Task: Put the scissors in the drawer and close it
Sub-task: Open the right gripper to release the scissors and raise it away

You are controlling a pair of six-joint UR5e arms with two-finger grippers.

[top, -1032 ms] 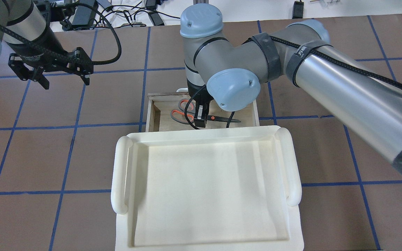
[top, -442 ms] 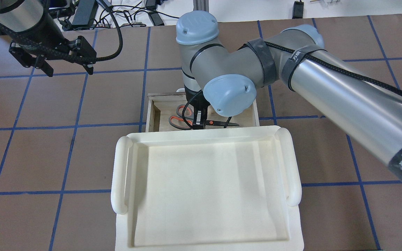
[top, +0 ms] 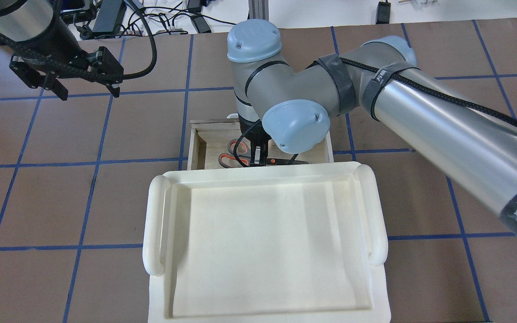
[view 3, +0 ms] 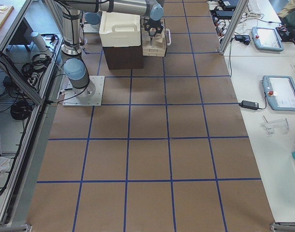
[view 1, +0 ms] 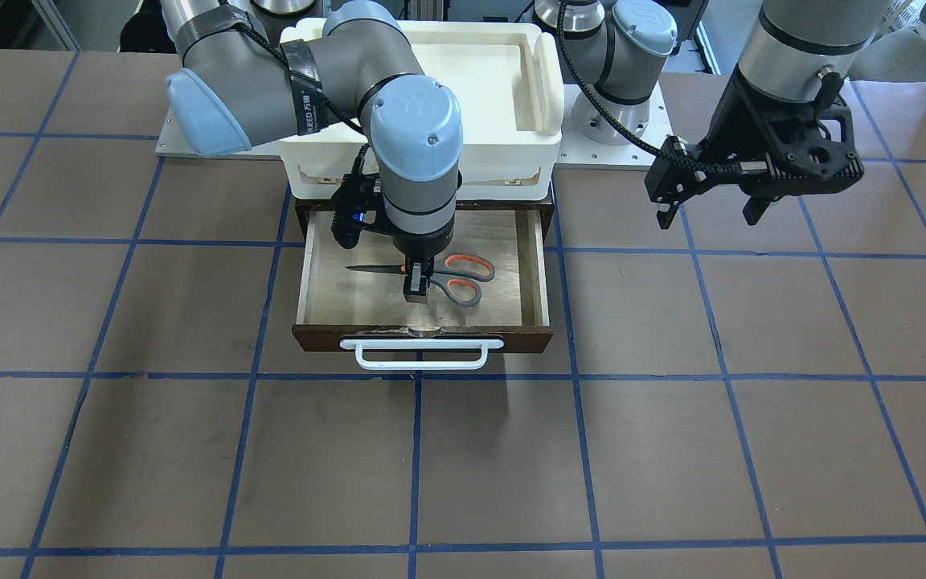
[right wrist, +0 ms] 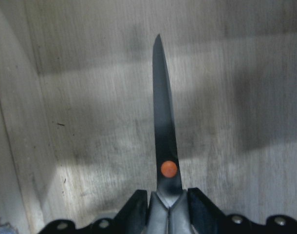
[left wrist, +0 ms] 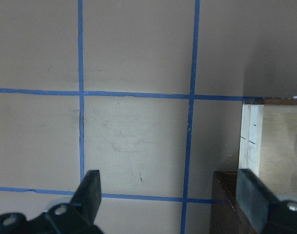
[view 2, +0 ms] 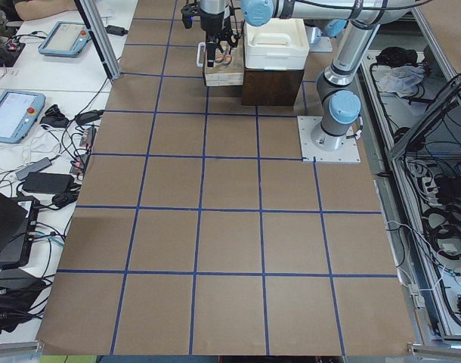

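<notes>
Right gripper (right wrist: 168, 204) pinching the dark-bladed scissors (right wrist: 163, 126) at their orange pivot inside the pale, grainy wooden drawer (view 1: 326, 338); left gripper (left wrist: 170, 183) splayed, empty.

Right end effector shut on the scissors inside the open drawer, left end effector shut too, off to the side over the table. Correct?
Not quite: the left end effector is open, not shut; the left wrist view shows its fingers wide apart over the table. The rest holds: the right end effector is shut on the scissors inside the open drawer.
</notes>
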